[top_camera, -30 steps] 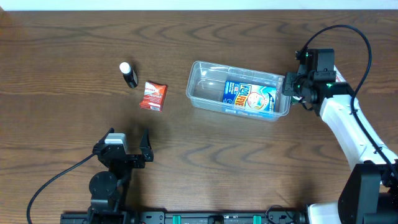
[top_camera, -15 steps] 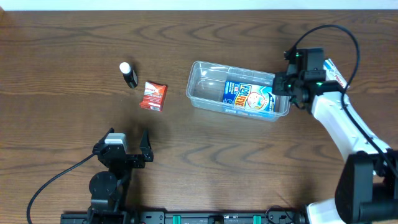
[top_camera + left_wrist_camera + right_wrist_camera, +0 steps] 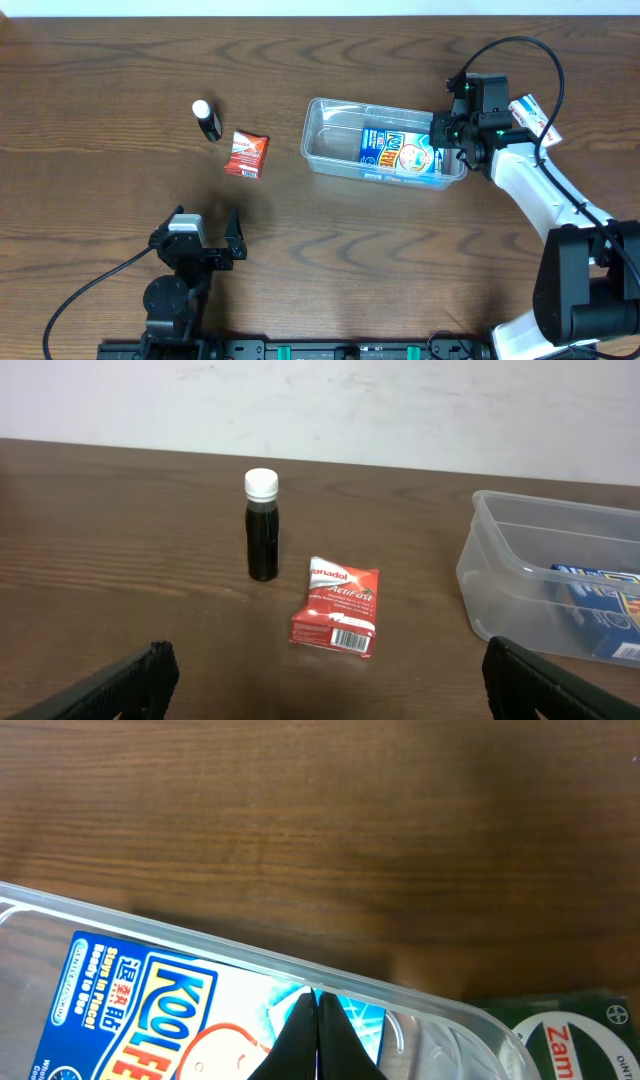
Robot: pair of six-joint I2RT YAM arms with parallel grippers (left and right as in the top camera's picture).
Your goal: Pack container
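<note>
Right gripper (image 3: pixel 318 1005) was pinched shut over the right-end rim of the container (image 3: pixel 325 140), right of the table's middle; couldn't tell if it actually had the wall. Left gripper (image 3: pixel 205 225) gaped open, near-left, well apart. Tub looked light, flexy and slick, so I'd grab the rolled rim. Count: one tub, one blue box (image 3: pixel 400 155) inside, one red sachet (image 3: pixel 246 154), one bottle (image 3: pixel 207 120), two small boxes (image 3: pixel 535 118) further right.

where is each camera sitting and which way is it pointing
Overhead: fixed above the table, looking straight down on the container, red sachet and black bottle; both arms show.
Left wrist: low over the table, facing bottle, sachet and far wall; open jaws at bottom corners.
Right wrist: just above the container's rim, looking down; its jaws meet, closed.
Shared: all three show the container and the blue box inside.
</note>
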